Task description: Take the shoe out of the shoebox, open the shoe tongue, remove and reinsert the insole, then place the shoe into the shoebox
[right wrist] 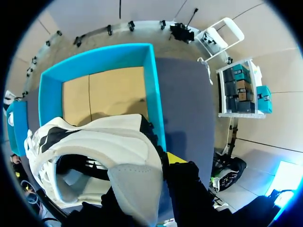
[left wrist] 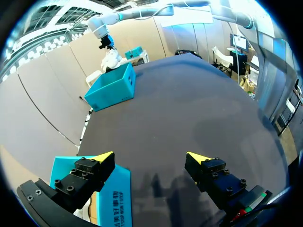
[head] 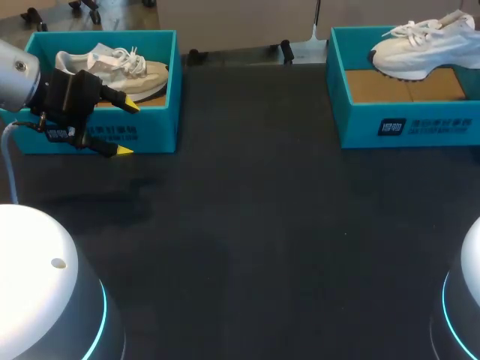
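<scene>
Up top from the head camera, my left gripper (head: 126,129) hangs wide open at the front wall of a teal cardboard shoebox (head: 157,135) holding a beige lace-up sneaker (head: 112,66). Across the black bench (head: 262,225), a white lace-up sneaker (head: 420,46) sits tilted over the second teal shoebox (head: 420,124). Left wrist now: fingers (left wrist: 90,172) spread, nothing between them. Right wrist: my right gripper (right wrist: 142,189) is clamped on the white sneaker's heel, above that box's brown floor.
</scene>
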`<state>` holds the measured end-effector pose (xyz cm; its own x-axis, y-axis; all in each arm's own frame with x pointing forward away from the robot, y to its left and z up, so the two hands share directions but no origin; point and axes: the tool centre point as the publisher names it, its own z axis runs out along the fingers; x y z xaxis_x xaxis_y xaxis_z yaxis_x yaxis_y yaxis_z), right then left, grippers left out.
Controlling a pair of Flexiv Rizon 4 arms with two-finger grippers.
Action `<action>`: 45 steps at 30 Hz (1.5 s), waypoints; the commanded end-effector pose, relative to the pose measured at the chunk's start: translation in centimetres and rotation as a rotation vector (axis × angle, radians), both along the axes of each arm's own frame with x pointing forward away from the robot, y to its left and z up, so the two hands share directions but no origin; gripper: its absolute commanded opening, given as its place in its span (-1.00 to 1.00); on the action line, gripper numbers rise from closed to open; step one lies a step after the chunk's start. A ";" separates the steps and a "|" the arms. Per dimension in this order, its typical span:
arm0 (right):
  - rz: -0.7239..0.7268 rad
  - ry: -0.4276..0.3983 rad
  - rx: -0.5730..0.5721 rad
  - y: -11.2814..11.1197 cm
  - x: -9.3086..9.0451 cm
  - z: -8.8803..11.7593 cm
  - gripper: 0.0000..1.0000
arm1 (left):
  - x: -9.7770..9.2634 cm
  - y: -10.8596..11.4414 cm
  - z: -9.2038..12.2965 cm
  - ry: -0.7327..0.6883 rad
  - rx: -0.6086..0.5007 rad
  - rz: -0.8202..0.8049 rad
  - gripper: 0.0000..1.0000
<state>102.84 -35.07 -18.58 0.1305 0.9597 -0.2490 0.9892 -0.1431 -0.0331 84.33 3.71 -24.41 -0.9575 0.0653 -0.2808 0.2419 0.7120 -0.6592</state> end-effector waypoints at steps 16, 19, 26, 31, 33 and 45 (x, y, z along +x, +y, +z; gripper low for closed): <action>-0.042 -0.045 0.008 0.9 0.2 -4.4 -1.00 | 0.0 0.0 0.0 0.001 0.003 0.000 1.00; -0.038 -0.034 0.012 0.6 0.2 -5.4 -1.00 | 0.0 0.0 0.0 0.001 0.003 0.000 1.00; -0.011 -0.031 0.028 0.1 0.4 -6.7 -1.00 | 0.0 0.0 0.0 0.001 0.003 0.000 1.00; -0.001 -0.012 0.002 0.1 0.5 -7.8 -1.00 | 0.0 0.0 0.0 0.001 0.003 0.000 1.00; -0.001 -0.014 0.008 0.1 0.4 -8.1 -1.00 | 0.0 0.0 0.0 0.001 0.003 0.000 1.00; -0.002 0.024 -0.014 0.7 0.2 -11.1 -1.00 | 0.0 0.0 0.0 0.001 0.003 0.000 1.00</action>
